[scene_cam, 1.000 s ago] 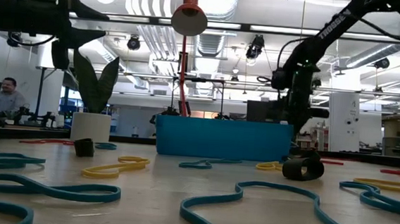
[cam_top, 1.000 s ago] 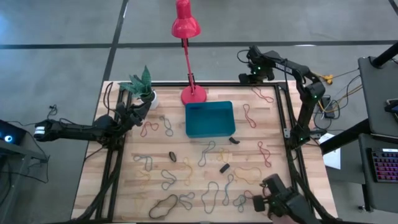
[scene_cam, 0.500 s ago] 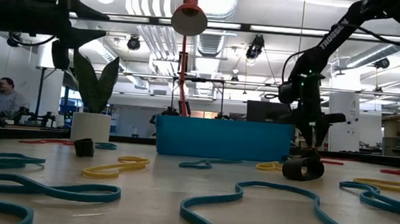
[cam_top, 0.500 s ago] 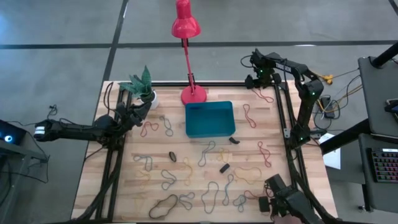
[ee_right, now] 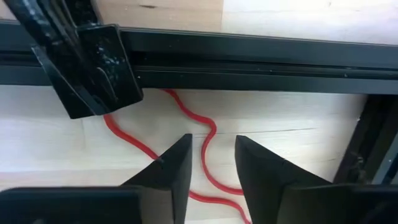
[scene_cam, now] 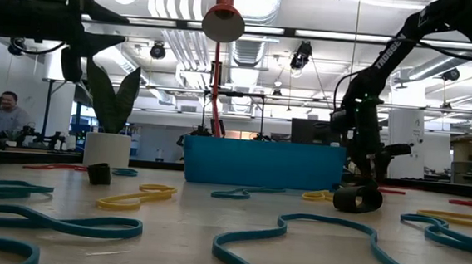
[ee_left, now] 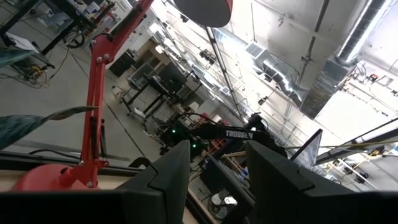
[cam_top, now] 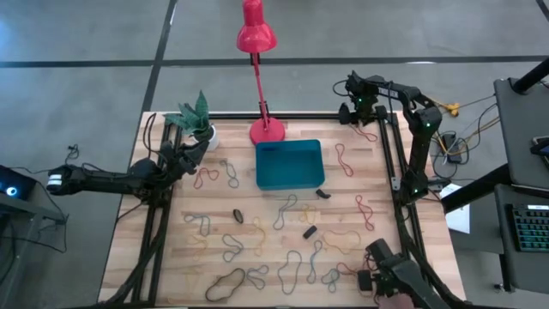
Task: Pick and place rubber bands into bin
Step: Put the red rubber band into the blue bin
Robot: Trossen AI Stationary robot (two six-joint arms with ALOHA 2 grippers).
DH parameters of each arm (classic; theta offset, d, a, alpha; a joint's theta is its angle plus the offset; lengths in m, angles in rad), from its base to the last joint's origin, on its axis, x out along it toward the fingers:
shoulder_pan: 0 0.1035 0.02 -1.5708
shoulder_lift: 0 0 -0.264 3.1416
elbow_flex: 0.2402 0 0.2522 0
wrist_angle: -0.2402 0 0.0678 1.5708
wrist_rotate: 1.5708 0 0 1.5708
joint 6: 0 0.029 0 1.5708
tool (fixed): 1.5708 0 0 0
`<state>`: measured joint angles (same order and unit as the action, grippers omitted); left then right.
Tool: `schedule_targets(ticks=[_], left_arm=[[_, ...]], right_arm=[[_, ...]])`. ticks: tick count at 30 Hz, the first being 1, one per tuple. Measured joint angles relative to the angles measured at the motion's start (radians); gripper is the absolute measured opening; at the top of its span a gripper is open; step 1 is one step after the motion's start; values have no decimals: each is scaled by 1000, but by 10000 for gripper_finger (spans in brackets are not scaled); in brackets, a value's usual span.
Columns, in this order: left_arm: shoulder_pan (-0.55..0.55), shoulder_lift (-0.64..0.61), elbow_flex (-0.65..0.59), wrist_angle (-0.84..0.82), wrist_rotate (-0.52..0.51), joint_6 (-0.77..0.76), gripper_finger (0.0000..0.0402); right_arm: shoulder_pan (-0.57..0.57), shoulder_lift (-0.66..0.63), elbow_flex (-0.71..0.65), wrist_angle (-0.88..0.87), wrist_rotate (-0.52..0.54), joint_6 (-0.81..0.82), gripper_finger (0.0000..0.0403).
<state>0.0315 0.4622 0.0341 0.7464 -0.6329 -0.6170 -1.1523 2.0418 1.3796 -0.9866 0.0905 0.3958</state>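
Note:
Several rubber bands in mixed colours (cam_top: 287, 206) lie loose on the wooden table. The teal bin (cam_top: 290, 165) stands behind them at the table's middle and also shows in the low view (scene_cam: 263, 163). At the far right corner my right gripper (cam_top: 360, 114) points down, low over a red rubber band (cam_top: 365, 130). In the right wrist view it (ee_right: 208, 163) is open, and a stretch of the red band (ee_right: 208, 140) runs between the fingertips. My left gripper (cam_top: 196, 146) waits open beside the plant pot, aimed up into the room (ee_left: 217, 168), with nothing between its fingers. My right gripper comes at the red rubber band from above, one finger (ee_right: 169, 163) on each side of a curved stretch (ee_right: 211, 134). The band lies flat and slack on the table. I cannot tell whether the fingertips touch it.
A black frame rail (ee_right: 249, 56) runs along the table's far edge just beyond the right gripper. The red lamp's base (cam_top: 267, 130) and a white plant pot (cam_top: 206, 133) stand at the back. Small black rolls (cam_top: 310, 232) (scene_cam: 356, 197) lie among the bands. A person (scene_cam: 8, 116) sits far behind.
My right gripper has come down toward the table at the far right corner, shifting a little toward the near edge until it stands low over the red band. The bands and the bin have not moved.

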Motion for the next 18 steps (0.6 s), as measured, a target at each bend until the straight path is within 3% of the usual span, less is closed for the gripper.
schedule_targets(ticks=[9, 18], left_arm=[[0, 0, 0, 0, -6, 4, 141], [0, 0, 0, 2, -33, 4, 141]], right_arm=[[-15, 23, -4, 7, -11, -4, 41], [-32, 42, -3, 21, -82, -25, 31]])
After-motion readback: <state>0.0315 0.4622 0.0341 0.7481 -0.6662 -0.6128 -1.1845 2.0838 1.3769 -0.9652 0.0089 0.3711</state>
